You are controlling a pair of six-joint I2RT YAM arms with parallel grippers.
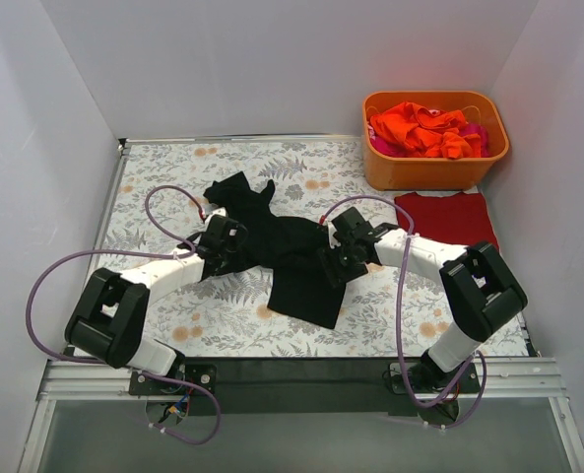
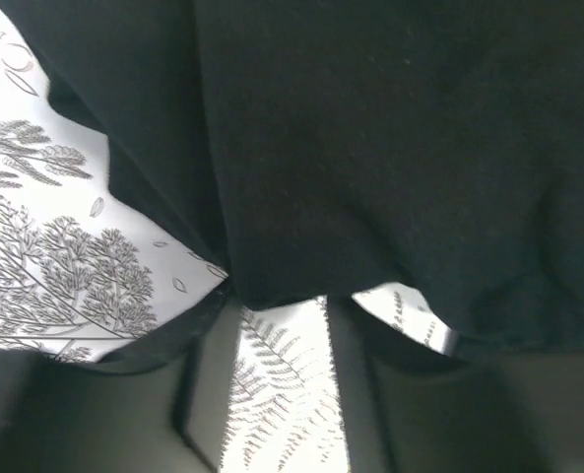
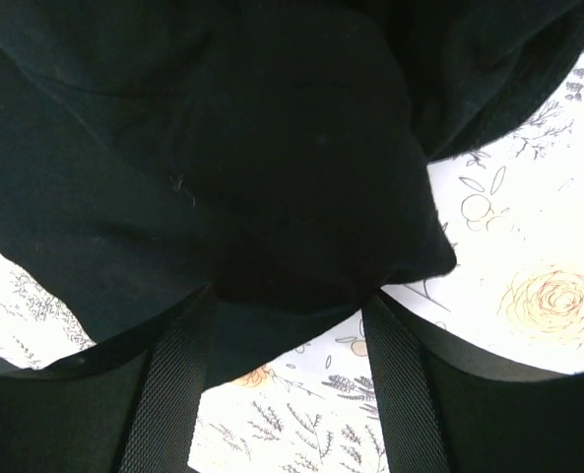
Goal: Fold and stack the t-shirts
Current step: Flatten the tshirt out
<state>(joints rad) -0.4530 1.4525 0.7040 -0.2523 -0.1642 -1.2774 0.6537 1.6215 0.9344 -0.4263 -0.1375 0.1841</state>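
Note:
A large black t-shirt (image 1: 284,244) lies crumpled in the middle of the floral tablecloth, with one flap hanging toward the near edge. My left gripper (image 1: 225,246) is at its left side, and in the left wrist view (image 2: 277,301) the jaws are closing on a bunched edge of black cloth (image 2: 370,148). My right gripper (image 1: 335,258) is at the shirt's right side; in the right wrist view (image 3: 290,294) a wad of black fabric (image 3: 272,148) fills the gap between its fingers. A dark red t-shirt (image 1: 447,217) lies folded flat at the right.
An orange plastic tub (image 1: 435,169) at the back right holds bright orange (image 1: 420,128) and pink (image 1: 477,133) shirts. The floral tablecloth (image 1: 173,197) covers the table. White walls stand on three sides. A metal rail runs along the near edge.

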